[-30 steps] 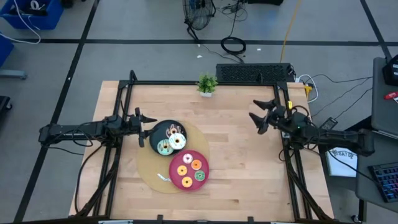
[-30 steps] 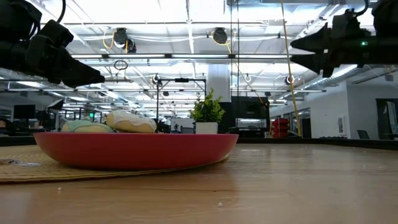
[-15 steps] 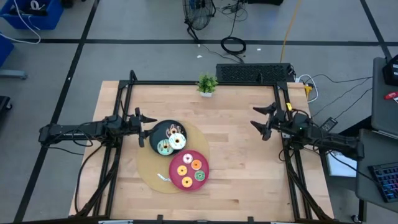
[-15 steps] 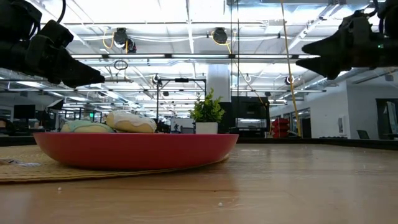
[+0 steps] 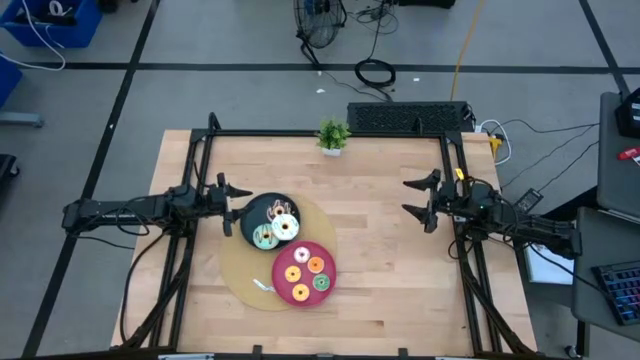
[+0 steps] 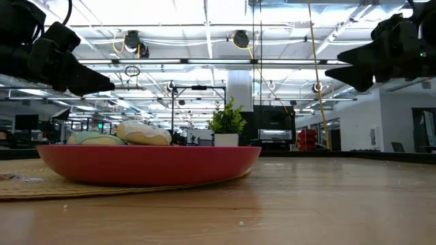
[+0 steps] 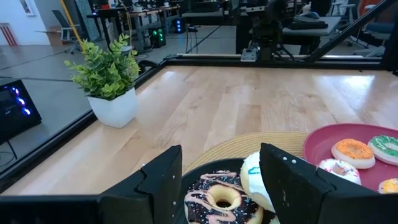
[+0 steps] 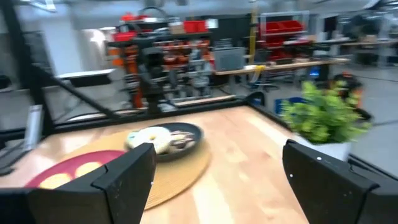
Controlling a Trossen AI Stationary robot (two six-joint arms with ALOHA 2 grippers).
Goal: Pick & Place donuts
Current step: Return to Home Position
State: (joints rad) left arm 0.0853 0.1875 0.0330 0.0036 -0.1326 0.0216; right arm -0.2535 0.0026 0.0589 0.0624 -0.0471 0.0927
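The donuts sit on two plates on a round tan mat (image 5: 245, 265). Three lie on the dark plate (image 5: 252, 215): a chocolate donut (image 7: 219, 200), a white donut (image 5: 286, 227) and a mint donut (image 5: 264, 237). Several more lie on the pink plate (image 5: 305, 300), among them an orange donut (image 7: 351, 152). My left gripper (image 5: 235, 208) is open and hovers just left of the dark plate, its fingers astride the chocolate donut in the left wrist view without touching it. My right gripper (image 5: 420, 198) is open, in the air near the table's right edge, far from the plates.
A small potted plant (image 5: 333, 136) stands at the table's far edge. A small white scrap (image 5: 262, 285) lies on the mat beside the pink plate. Bare wood (image 5: 380, 250) stretches between the plates and my right gripper. Black frame rails run along the table's sides.
My right gripper has swung a little toward the table's near edge and turned from pointing far-left to pointing level toward the left, staying open. The plates and donuts have stayed where they were.
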